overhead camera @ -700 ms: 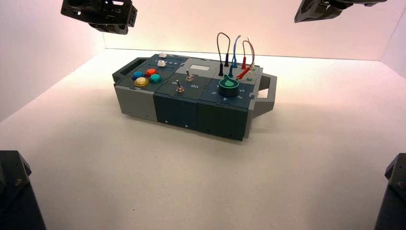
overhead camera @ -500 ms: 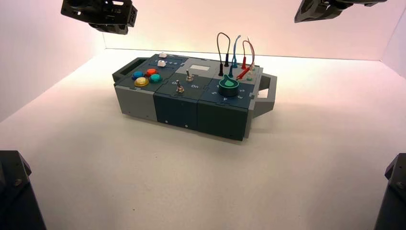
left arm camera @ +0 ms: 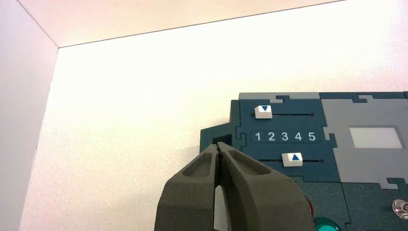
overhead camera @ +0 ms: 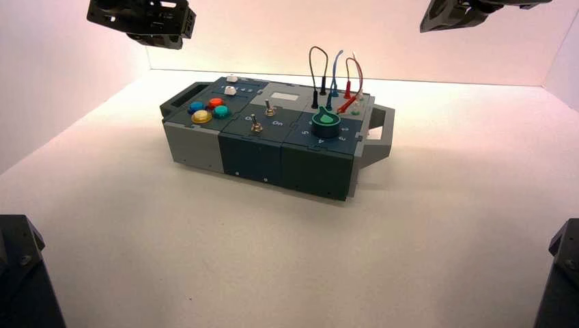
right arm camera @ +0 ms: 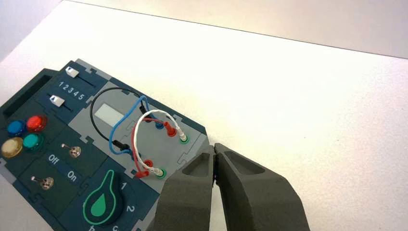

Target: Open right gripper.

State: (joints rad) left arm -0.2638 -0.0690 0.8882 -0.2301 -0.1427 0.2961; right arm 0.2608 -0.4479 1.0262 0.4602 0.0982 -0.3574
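While both arms hang high above the counter [overhead camera: 205,260], the box [overhead camera: 273,147] stands alone on it, turned a little. On the near part of its top sit a yellow button [overhead camera: 201,117], two toggle switches [overhead camera: 256,124] and the green knob [overhead camera: 326,123]; farther back are two white sliders [left arm camera: 263,111] flanking the lettering "1 2 3 4 5", and looping wires [right arm camera: 139,134]. The right gripper [right arm camera: 214,166] hovers above the box's wire end, its jaws pressed together. The left gripper [left arm camera: 219,154] hovers above the slider end, jaws likewise pressed together.
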